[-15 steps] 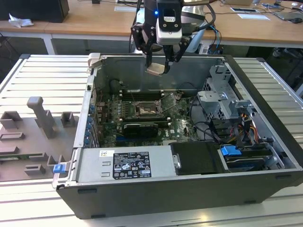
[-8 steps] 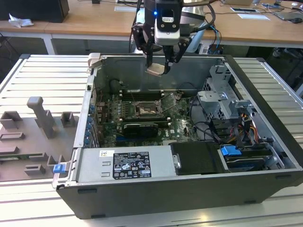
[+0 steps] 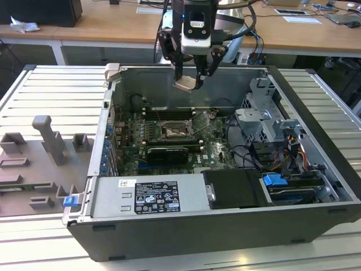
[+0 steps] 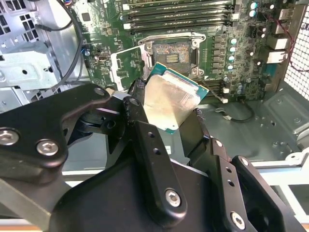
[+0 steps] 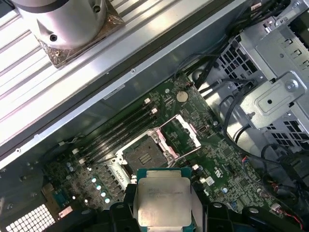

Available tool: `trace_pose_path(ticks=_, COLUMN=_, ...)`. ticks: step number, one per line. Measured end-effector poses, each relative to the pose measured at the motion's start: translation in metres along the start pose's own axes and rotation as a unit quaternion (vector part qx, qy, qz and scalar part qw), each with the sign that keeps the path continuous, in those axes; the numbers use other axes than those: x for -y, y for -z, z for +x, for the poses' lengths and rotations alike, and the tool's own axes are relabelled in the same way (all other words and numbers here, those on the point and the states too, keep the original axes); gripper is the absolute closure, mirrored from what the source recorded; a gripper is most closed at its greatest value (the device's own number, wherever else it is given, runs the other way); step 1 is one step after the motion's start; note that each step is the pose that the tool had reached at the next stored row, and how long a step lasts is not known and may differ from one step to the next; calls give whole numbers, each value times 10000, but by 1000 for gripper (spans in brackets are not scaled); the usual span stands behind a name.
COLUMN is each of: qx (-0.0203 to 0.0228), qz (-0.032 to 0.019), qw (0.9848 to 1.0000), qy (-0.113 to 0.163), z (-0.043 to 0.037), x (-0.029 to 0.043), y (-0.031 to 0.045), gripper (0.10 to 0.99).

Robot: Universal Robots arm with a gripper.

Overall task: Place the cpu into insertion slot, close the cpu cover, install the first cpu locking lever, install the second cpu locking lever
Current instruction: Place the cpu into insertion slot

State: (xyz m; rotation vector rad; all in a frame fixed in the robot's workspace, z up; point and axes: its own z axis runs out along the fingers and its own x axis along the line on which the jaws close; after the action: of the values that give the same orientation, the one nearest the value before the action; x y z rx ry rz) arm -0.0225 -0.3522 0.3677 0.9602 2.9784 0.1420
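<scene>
End effector (image 3: 188,83) pinching chip (image 3: 184,86) by opposite edges, up over the open case, 12 o'clock from socket (image 3: 174,131). Cover (image 3: 200,121) flipped open at socket's 2 o'clock. Chip likely light, stiff, fragile underneath: edge grip only.

The computer case (image 3: 197,240) lay open on the table (image 3: 51,84); a fixture (image 3: 48,149) stood on the table at the exterior view's left of it; inside the case lay the motherboard (image 3: 132,138), with the power supply (image 3: 149,196) along the near wall and the drive cage (image 3: 265,121) at the exterior view's right; the insertion slot (image 3: 174,131) sat in the board, the memory slots (image 3: 169,111) just behind it, the cpu cover (image 3: 201,122) raised beside it toward the exterior view's right; above the far wall hung the end effector (image 3: 192,83), the cpu (image 3: 185,85) gripped between its fingers, well apart from the slot
</scene>
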Motion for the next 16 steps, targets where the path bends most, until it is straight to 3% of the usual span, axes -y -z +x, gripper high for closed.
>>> trace_pose_path(ticks=7, qx=36, qz=-8, qw=9992, qy=-404, z=0, x=2, y=-23, gripper=553)
trace_pose_path(ticks=16, qx=75, qz=-15, qw=9965, qy=-837, z=-2, x=8, y=-96, gripper=553)
